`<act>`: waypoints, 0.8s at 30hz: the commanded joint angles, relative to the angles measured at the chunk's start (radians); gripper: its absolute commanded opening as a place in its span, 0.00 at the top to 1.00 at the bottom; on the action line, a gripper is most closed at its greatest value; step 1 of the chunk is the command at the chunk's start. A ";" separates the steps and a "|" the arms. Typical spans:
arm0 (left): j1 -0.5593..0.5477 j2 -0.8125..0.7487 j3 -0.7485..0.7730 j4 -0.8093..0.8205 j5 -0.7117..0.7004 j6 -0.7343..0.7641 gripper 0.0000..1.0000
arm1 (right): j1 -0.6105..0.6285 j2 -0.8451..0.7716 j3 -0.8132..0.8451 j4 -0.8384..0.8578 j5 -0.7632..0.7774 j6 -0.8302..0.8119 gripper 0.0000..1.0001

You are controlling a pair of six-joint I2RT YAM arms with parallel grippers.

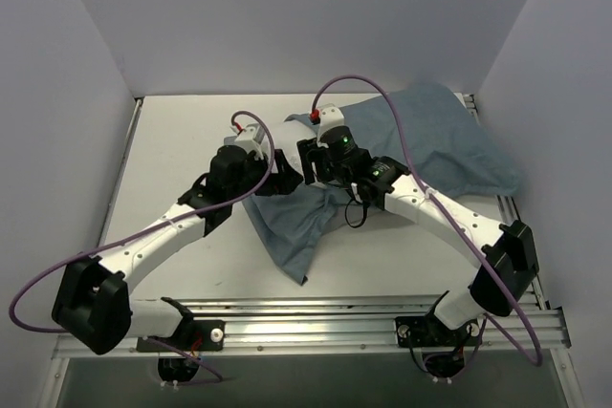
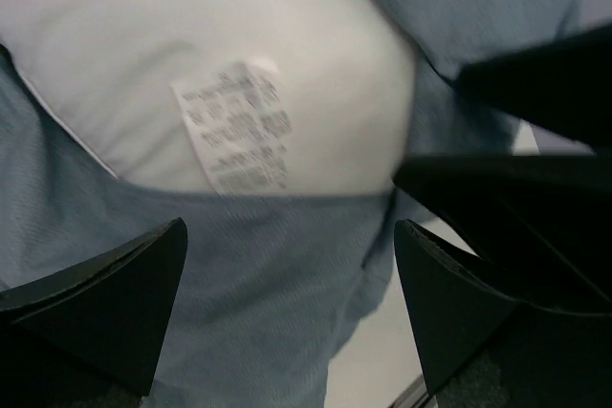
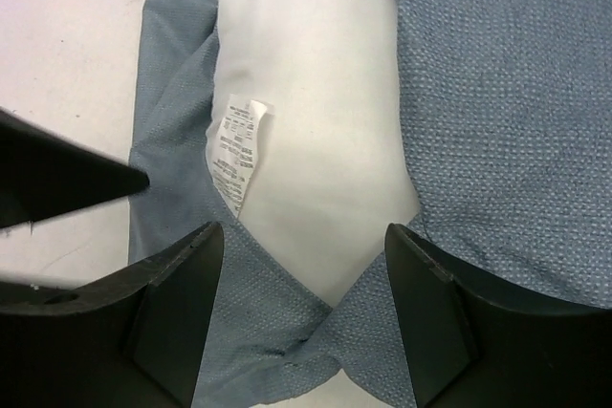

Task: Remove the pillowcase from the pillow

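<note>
Top and wrist views, pillowcase removal. The soft dusty-blue woven cloth pillowcase (image 1: 449, 140) lies on the white desk (image 1: 182, 140) with its long axis running from a near corner at centre out to the far right. Its bulk lies to the far right of both arms. The plump plain white pillow (image 3: 306, 121) sits inside it and is bare only at the opening, where a small printed white label (image 3: 239, 145) is sewn. I see the left fingers (image 2: 105, 303) apart, holding nothing, poised over the blue hem just below the bare pillow. The right fingers (image 3: 172, 303) are likewise apart and empty, straddling the spot where the two cloth edges meet. Both arms converge on the opening, and neither is clearly nearer. I judge that the coming grasp turns on this: cloth edge beneath the fingers, pillow just beyond. From above, the arms hide the opening. The left wrist view is blurred, and I cannot tell whether either pair touches the cloth.
</note>
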 commanded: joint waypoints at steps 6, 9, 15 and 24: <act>-0.105 -0.128 -0.146 -0.016 -0.011 0.083 0.01 | 0.010 0.028 0.111 -0.031 -0.008 -0.085 0.36; -0.116 -0.105 -0.182 0.028 -0.030 0.075 0.00 | -0.003 0.068 0.135 -0.019 -0.023 -0.097 0.36; -0.133 -0.013 -0.226 0.126 -0.048 0.055 0.11 | -0.029 0.137 0.151 -0.002 -0.055 -0.102 0.37; -0.162 0.030 -0.251 0.115 -0.021 0.018 0.74 | -0.049 0.208 0.142 -0.001 -0.029 -0.094 0.29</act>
